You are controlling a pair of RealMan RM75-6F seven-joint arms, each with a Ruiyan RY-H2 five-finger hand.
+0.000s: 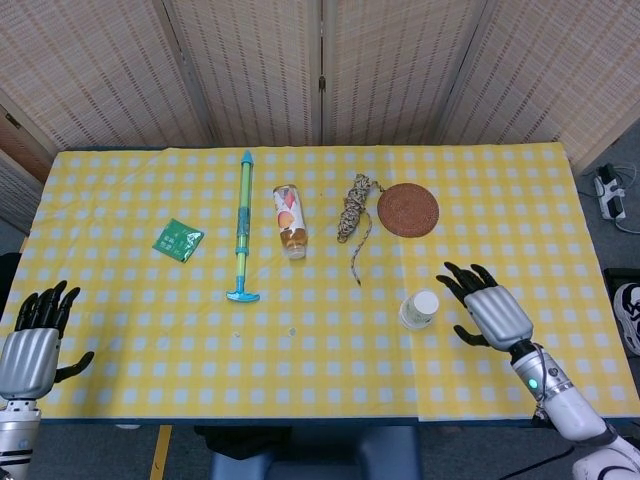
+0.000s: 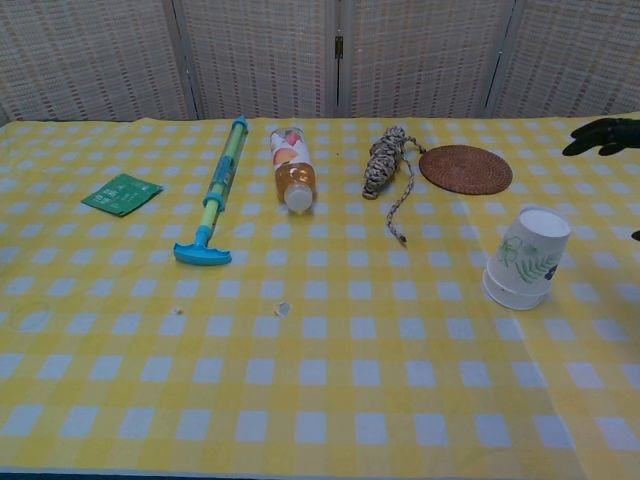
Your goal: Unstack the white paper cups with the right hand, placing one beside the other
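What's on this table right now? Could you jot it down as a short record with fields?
cups: white paper cups, stacked upside down, leaf print
right hand: right hand, open, beside the cups, not touching
left hand: left hand, open, at the table's near left edge
other items: water squirter, bottle lying down, rope bundle, woven coaster, green packet
surface: yellow checked tablecloth
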